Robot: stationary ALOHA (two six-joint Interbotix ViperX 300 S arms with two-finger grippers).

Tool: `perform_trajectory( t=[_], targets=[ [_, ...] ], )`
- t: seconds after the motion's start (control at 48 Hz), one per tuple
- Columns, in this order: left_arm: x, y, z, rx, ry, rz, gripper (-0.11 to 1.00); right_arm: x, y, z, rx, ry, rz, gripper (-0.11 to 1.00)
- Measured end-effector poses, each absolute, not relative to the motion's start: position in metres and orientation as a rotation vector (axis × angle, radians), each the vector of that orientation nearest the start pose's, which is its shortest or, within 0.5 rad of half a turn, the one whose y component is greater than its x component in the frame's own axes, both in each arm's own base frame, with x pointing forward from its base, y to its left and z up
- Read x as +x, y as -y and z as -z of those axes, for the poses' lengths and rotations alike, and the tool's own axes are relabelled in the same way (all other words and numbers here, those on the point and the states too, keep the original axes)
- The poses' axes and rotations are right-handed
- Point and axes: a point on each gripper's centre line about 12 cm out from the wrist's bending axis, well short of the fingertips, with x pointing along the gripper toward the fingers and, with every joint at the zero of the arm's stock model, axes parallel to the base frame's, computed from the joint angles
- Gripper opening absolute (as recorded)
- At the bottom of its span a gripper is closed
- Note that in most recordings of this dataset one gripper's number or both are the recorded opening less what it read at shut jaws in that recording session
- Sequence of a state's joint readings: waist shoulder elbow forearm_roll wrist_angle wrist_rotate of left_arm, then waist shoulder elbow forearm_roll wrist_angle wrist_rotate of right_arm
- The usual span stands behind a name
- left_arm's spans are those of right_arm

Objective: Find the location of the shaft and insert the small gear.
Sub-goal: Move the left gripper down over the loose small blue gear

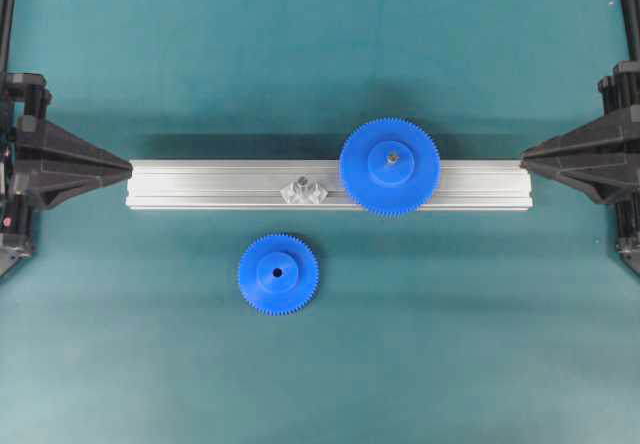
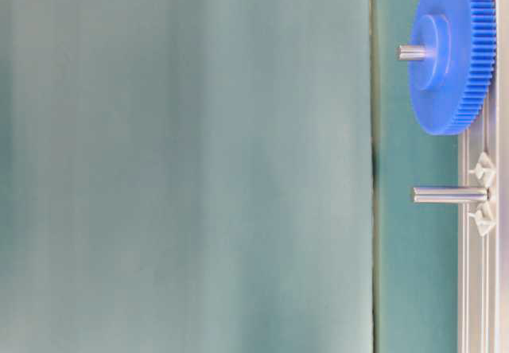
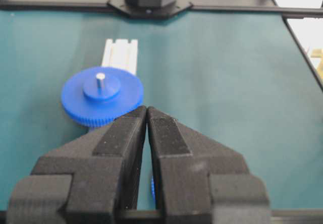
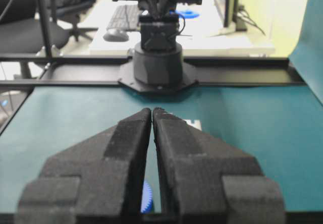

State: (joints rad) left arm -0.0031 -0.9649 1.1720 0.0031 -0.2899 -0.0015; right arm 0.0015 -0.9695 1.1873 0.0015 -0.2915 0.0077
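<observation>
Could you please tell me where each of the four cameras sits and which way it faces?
Overhead: above the table, looking straight down at rail, small gear, shaft, larger gear; both tools at the edges.
Table-level: low, picture turned sideways, along the rail; no robot parts.
Left wrist: behind the shut left tool, facing the opposite arm's base.
Right wrist: behind the shut right tool, facing the other base.
Shared: overhead, table-level and left wrist views show the larger gear.

Looking like a lab or office. Showing a black swivel chair (image 4: 65,7), grey keyboard (image 4: 123,16) and white desk (image 4: 212,37) behind the teal-covered table (image 4: 262,133).
</observation>
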Motion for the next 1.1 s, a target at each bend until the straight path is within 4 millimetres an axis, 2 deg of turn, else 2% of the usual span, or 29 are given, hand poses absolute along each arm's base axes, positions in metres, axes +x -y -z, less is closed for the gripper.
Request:
perform_trajectory(
  t=[0.042,0.083,0.167,0.271,0.479,0.729,0.813,0.875,0.938,1.105],
  targets=[
    [0.2,0.001,-0.294,0.001,0.072,0.005,0.11,0.197,0.0,-0.29,0.011,0.074,-0.001,0.18],
    [0.203,0.002,-0.292,0.003,0.044,0.011,0.07,0.198,-0.001,-0.29,0.017,0.063,-0.003,0.22],
    [0.21,0.005,-0.29,0.005,-0.017,0.027,-0.01,0.199,-0.001,-0.287,0.036,-0.006,-0.003,0.12],
    [0.218,0.008,-0.29,0.007,-0.077,0.036,-0.01,0.2,-0.002,-0.282,0.063,-0.122,-0.007,0.07],
    [0.247,0.015,-0.286,0.016,-0.228,0.063,-0.01,0.199,-0.006,-0.276,0.114,-0.313,-0.016,0.07],
    [0.281,0.026,-0.265,0.029,-0.389,0.094,0.0,0.209,-0.011,-0.261,0.149,-0.477,-0.016,0.07],
    [0.292,0.029,-0.255,0.024,-0.438,0.098,0.03,0.214,-0.013,-0.255,0.149,-0.516,-0.021,0.07],
    [0.299,0.031,-0.25,0.024,-0.463,0.102,0.1,0.218,-0.014,-0.251,0.148,-0.539,-0.021,0.07],
    [0.308,0.034,-0.245,0.005,-0.492,0.103,0.22,0.22,-0.014,-0.247,0.146,-0.556,-0.021,0.07],
    [0.327,0.039,-0.231,-0.026,-0.562,0.098,0.71,0.22,-0.014,-0.247,0.145,-0.559,-0.021,0.07]
  ],
)
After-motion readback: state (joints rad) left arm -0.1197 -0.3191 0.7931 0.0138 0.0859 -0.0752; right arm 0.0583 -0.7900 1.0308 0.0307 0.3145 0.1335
